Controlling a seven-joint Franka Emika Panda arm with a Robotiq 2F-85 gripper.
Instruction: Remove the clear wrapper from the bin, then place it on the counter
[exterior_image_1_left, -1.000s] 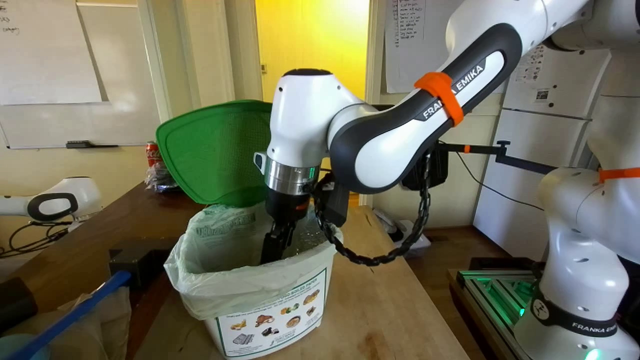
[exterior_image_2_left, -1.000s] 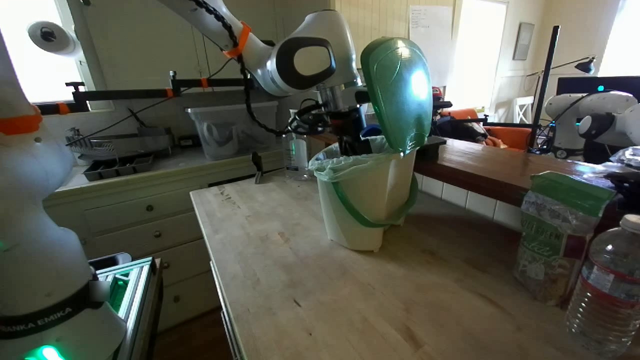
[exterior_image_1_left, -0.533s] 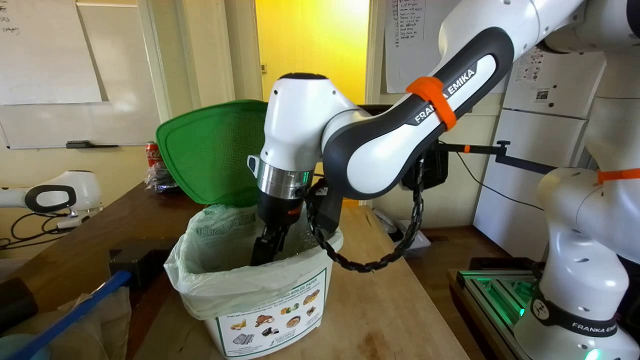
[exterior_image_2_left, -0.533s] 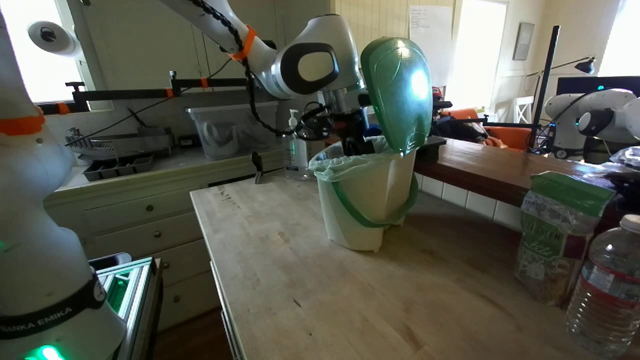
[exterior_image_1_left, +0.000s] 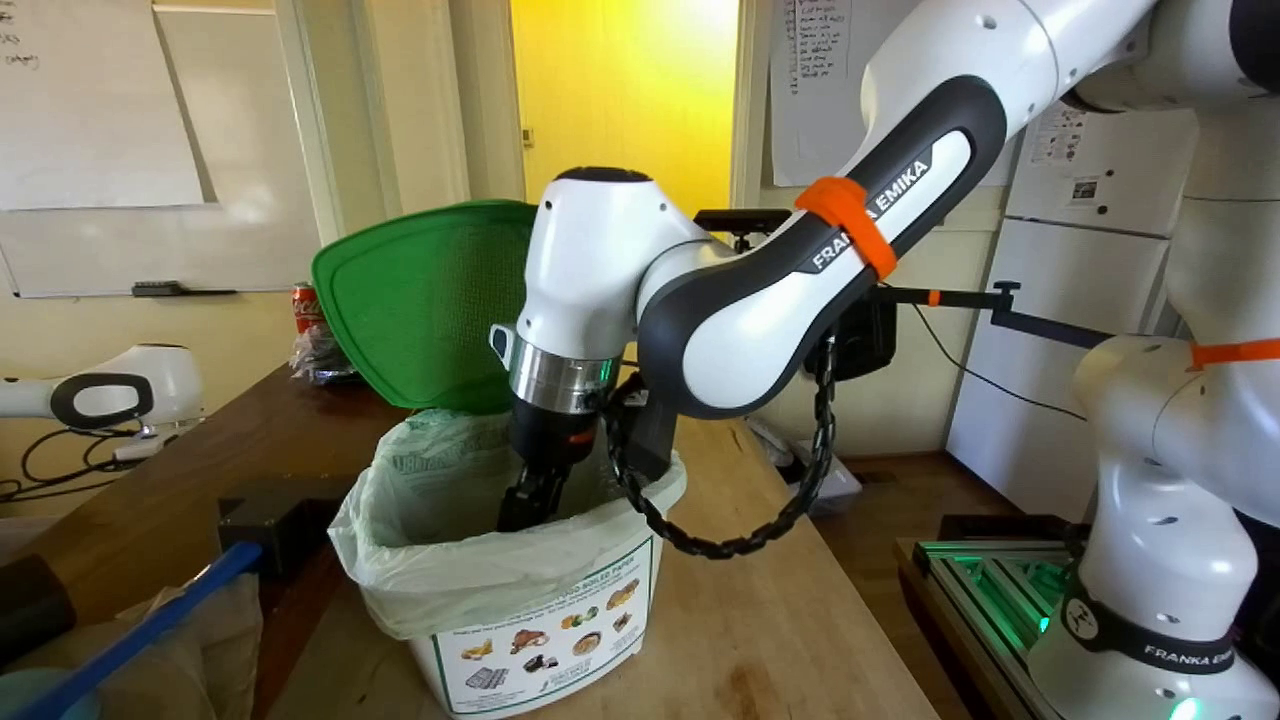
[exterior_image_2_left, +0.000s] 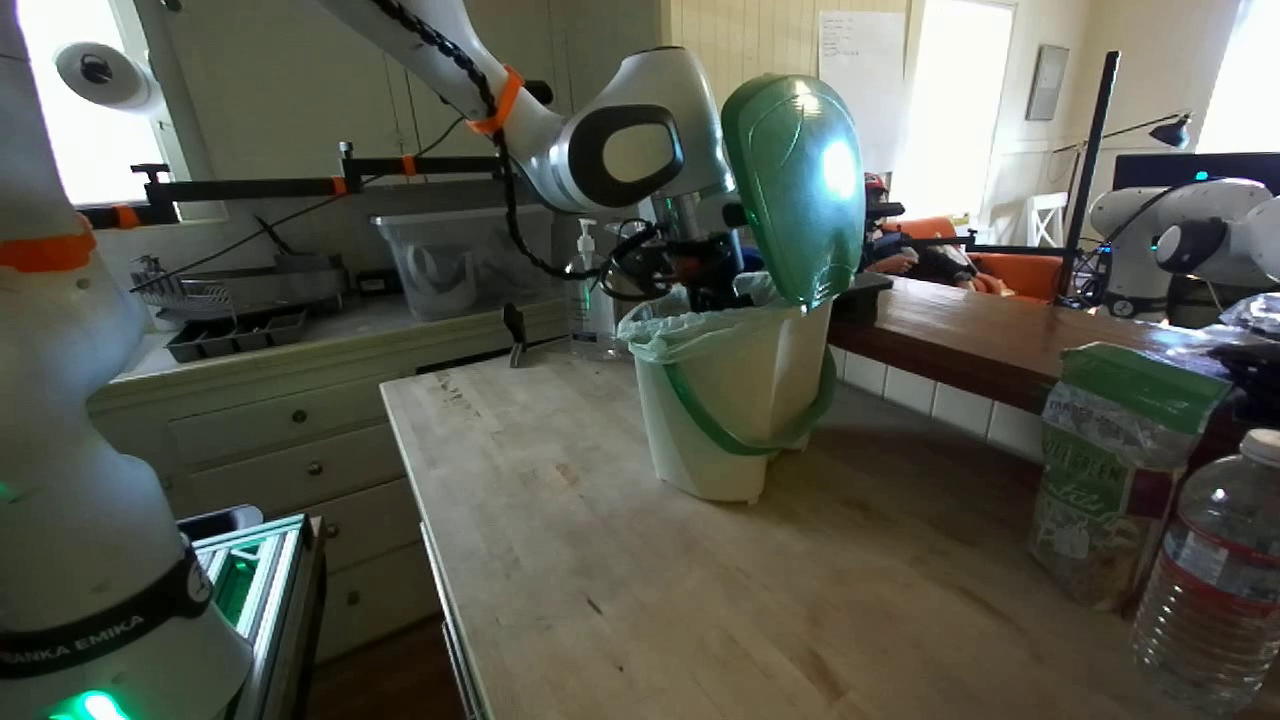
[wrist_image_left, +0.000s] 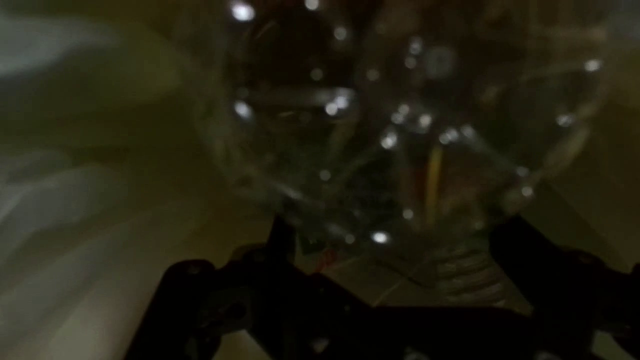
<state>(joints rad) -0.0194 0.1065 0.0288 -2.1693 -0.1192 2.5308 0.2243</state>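
Note:
The white bin (exterior_image_1_left: 545, 640) stands on the wooden counter (exterior_image_1_left: 770, 630) with its green lid (exterior_image_1_left: 430, 310) raised; the bin (exterior_image_2_left: 715, 440) also shows in the other exterior view. My gripper (exterior_image_1_left: 518, 515) points down inside the bin's mouth, its fingertips below the rim. In the wrist view the gripper (wrist_image_left: 397, 235) is open, its two dark fingers apart. A shiny see-through plastic thing, apparently the clear wrapper (wrist_image_left: 390, 160), fills the upper middle and overlaps the fingertips. A bit of red and green print shows between the fingers. The picture is dark; contact cannot be told.
A pale liner bag (exterior_image_1_left: 420, 590) covers the bin's rim close around the gripper. A pump bottle (exterior_image_2_left: 590, 310) stands behind the bin. A snack bag (exterior_image_2_left: 1120, 490) and a water bottle (exterior_image_2_left: 1215, 570) stand at the right. A brown raised ledge (exterior_image_2_left: 960, 325) runs behind.
The arm has come down and the gripper has shifted toward the lid side, sitting a little deeper in the bin. The bin and lid have not moved.

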